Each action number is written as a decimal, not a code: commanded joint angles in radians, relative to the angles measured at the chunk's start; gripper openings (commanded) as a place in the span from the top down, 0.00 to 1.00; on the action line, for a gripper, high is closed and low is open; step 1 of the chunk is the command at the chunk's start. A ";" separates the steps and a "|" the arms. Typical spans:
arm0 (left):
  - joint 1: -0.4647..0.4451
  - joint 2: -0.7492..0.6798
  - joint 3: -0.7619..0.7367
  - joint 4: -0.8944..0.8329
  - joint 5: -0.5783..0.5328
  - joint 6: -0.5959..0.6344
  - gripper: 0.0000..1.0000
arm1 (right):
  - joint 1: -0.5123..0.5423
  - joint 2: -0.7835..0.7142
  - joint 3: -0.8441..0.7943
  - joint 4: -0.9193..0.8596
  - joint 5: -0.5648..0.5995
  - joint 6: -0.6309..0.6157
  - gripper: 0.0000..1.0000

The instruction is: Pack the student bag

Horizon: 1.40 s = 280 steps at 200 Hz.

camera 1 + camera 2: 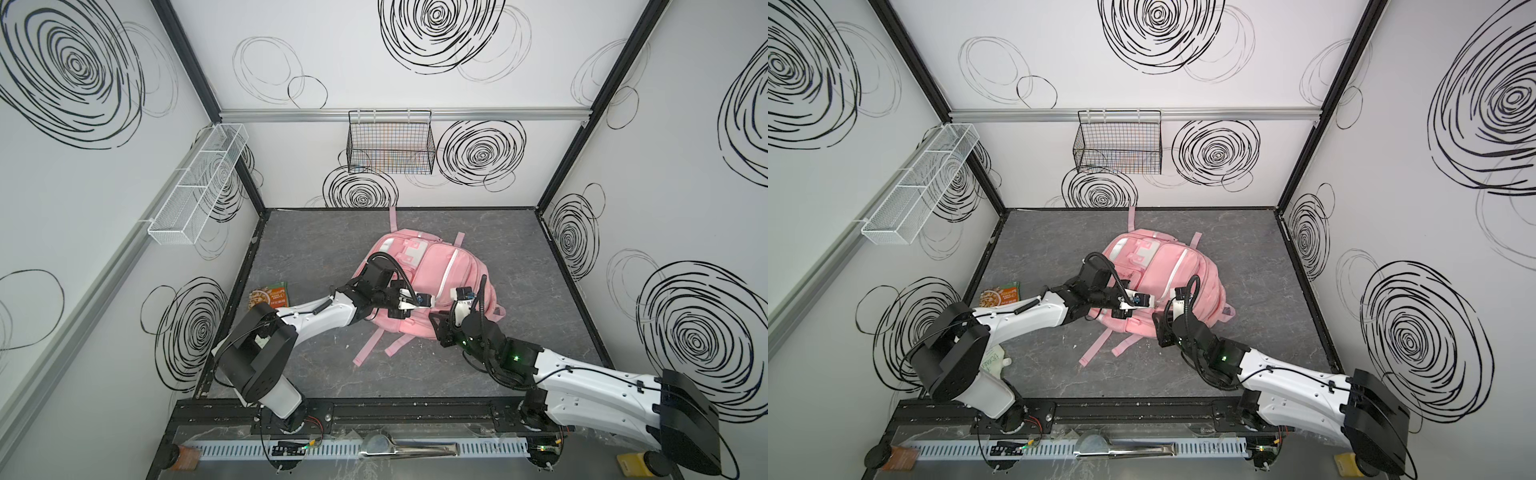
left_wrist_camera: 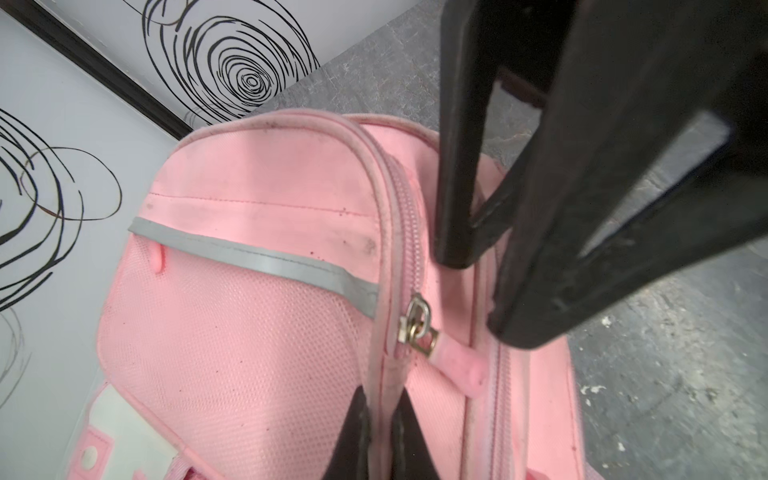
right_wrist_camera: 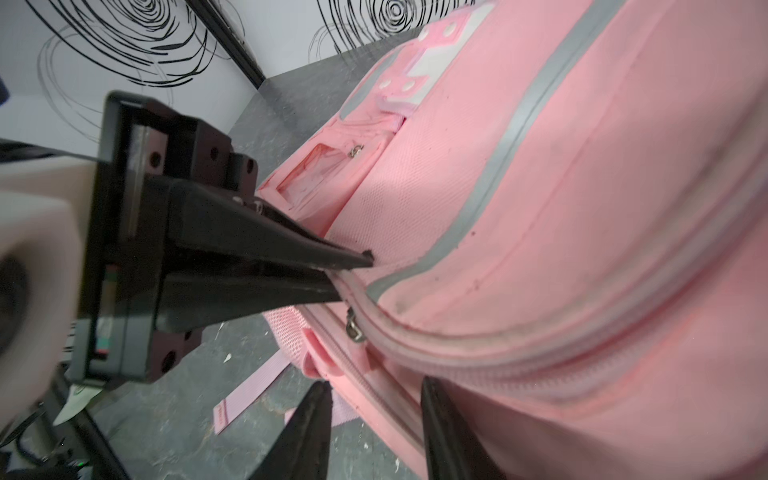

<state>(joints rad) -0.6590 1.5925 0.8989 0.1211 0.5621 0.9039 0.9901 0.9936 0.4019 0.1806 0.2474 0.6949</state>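
The student bag [image 1: 453, 270] [image 1: 1187, 266], a pink backpack with grey-white trim, lies flat in the middle of the grey table. My left gripper [image 2: 382, 419] [image 1: 430, 301] is shut on the piped seam of a front pocket, just short of the metal zipper slider [image 2: 419, 328] and its pink pull tab [image 2: 461, 370]. In the right wrist view the left gripper [image 3: 357, 266] pinches that same seam. My right gripper [image 3: 374, 399] [image 1: 435, 318] stands open at the bag's near edge. One finger is over the table and the other over the bag, with a zipper line between them.
Pink straps [image 1: 368, 347] trail from the bag toward the front. A snack packet [image 1: 272, 295] lies on the table left of the bag, behind the left arm. A black wire basket [image 1: 390, 143] hangs on the back wall and a white mesh shelf [image 1: 199, 183] on the left wall.
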 commanded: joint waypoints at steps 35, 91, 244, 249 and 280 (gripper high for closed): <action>0.004 0.017 0.070 0.000 0.106 -0.093 1.00 | 0.033 0.144 0.034 0.086 0.209 0.006 0.58; 0.001 0.034 0.090 -0.004 0.155 -0.136 1.00 | 0.051 0.219 0.020 0.112 0.322 0.062 0.52; -0.021 -0.016 0.092 0.009 0.236 -0.171 1.00 | 0.085 0.410 0.116 0.013 0.561 0.158 0.88; -0.019 -0.016 0.091 0.012 0.235 -0.171 1.00 | 0.082 0.397 0.110 0.014 0.548 0.153 0.90; -0.013 -0.015 0.083 0.016 0.206 -0.158 1.00 | 0.034 0.285 0.061 0.054 0.411 0.076 1.00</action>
<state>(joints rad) -0.6498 1.6470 0.9577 0.1059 0.6018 0.7570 1.0920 1.3437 0.5194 0.2779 0.7006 0.8085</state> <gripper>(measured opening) 0.104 0.111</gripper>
